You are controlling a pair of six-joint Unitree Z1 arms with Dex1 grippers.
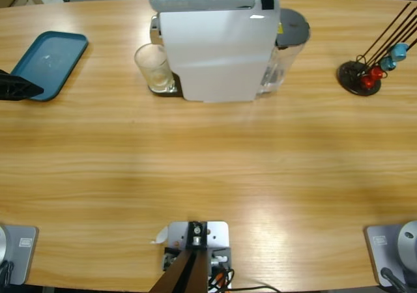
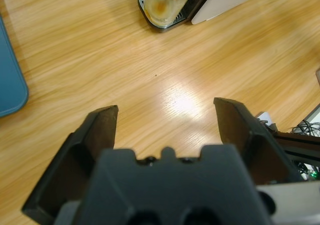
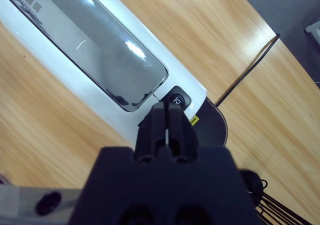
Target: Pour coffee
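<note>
Right hand (image 3: 167, 110) pressed together, tips at the black button (image 3: 178, 99) atop the white coffee machine (image 1: 215, 45). Left hand (image 2: 165, 120) spread wide above bare desk (image 2: 150, 75). Glass cup (image 2: 165, 2) far ahead of it, on the machine's drip tray.

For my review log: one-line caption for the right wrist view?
Right gripper, fingers closed, poised at the coffee machine button.

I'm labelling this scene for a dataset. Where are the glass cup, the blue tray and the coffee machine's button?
glass cup (image 1: 154, 68): high view, on its clear side wall.
blue tray (image 1: 49, 62): high view, on its bare flat floor.
button (image 3: 178, 99): right wrist view, on the dark key's face, at the right tool's tips.
</note>
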